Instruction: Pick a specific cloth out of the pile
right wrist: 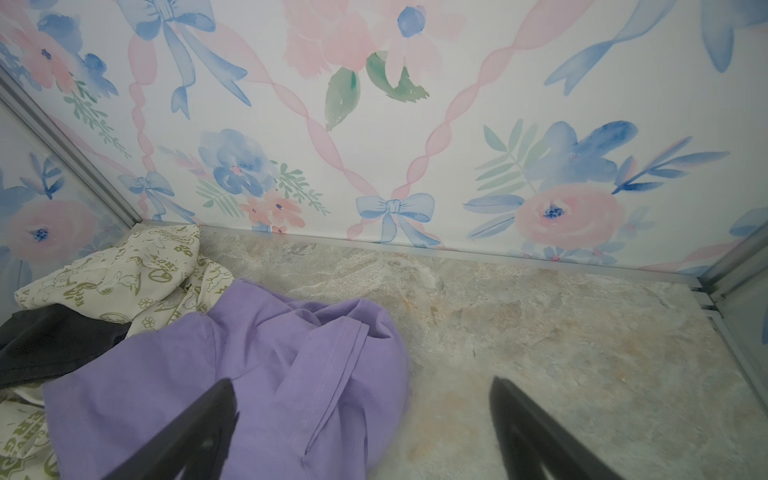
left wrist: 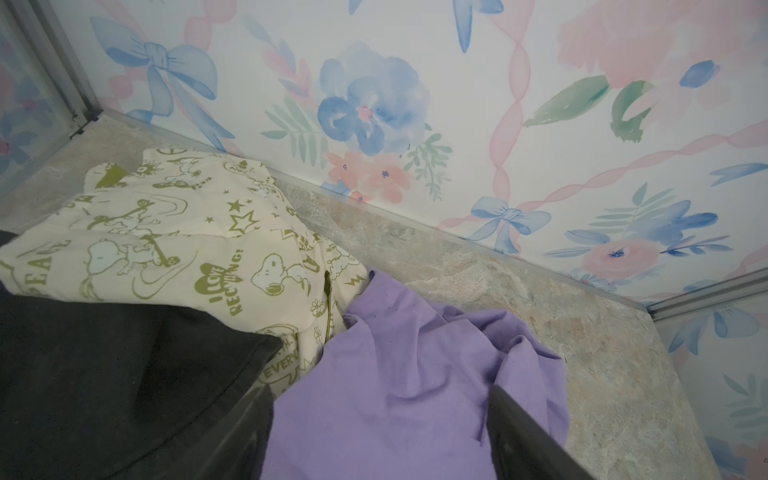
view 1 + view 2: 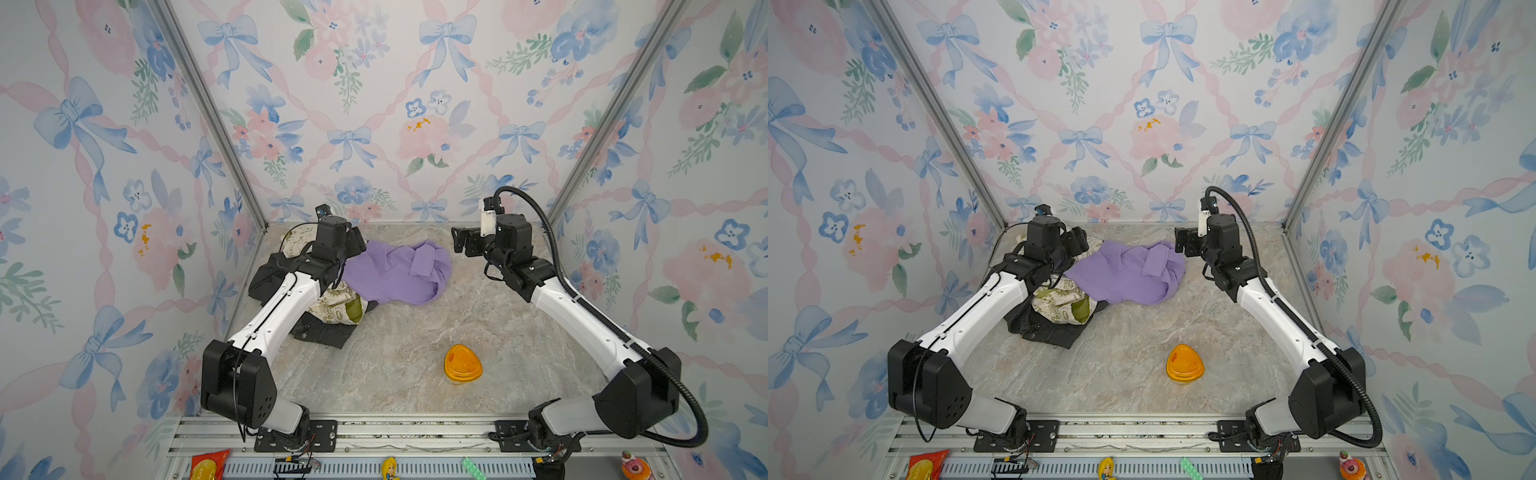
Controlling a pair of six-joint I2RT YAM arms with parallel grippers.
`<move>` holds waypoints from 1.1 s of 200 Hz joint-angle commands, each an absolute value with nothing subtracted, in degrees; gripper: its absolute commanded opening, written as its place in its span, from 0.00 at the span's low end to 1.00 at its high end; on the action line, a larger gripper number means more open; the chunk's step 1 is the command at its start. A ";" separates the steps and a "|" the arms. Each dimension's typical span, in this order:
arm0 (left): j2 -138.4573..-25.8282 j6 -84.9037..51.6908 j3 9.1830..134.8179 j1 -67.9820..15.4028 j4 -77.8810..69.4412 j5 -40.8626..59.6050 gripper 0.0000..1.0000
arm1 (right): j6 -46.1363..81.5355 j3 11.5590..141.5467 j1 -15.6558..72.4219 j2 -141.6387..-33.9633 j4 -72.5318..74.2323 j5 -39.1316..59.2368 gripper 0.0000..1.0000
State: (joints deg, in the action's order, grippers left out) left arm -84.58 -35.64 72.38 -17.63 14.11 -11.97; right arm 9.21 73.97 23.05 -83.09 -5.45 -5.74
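Mostly done, by the looks: the plain lavender-purple soft cloth [image 3: 399, 272] is laid on the marbled tabletop [image 3: 415, 340] beside the cream-and-dark garment pile [image 3: 336, 305], one edge touching it, so full separation is left. The left end effector [image 2: 380, 390] and right end effector [image 1: 361, 381] are held apart, empty.

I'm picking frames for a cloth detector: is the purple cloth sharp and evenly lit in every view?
In both top views the cloth is sharp, softly lit, without glare. In the left wrist view it softens near the lens, where the left end effector is a dark blur. In the right wrist view its seams are crisp; the right end effector is blurred.
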 commanded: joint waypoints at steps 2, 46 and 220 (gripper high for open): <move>-84.27 -40.23 70.64 -16.30 18.78 -9.90 0.81 | 9.92 77.67 23.67 -84.86 -5.16 -3.77 0.97; -85.16 -46.76 66.53 -13.99 20.65 -7.65 0.79 | 9.65 79.01 23.65 -85.78 -6.56 -2.09 0.97; -96.46 -47.45 70.05 -8.54 20.43 2.68 0.41 | 10.99 76.50 24.96 -83.58 -7.27 -4.52 0.97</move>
State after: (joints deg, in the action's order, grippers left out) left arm -95.00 -47.75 68.97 -8.95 19.81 0.99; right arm 10.50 76.64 24.25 -84.99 -6.35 -3.46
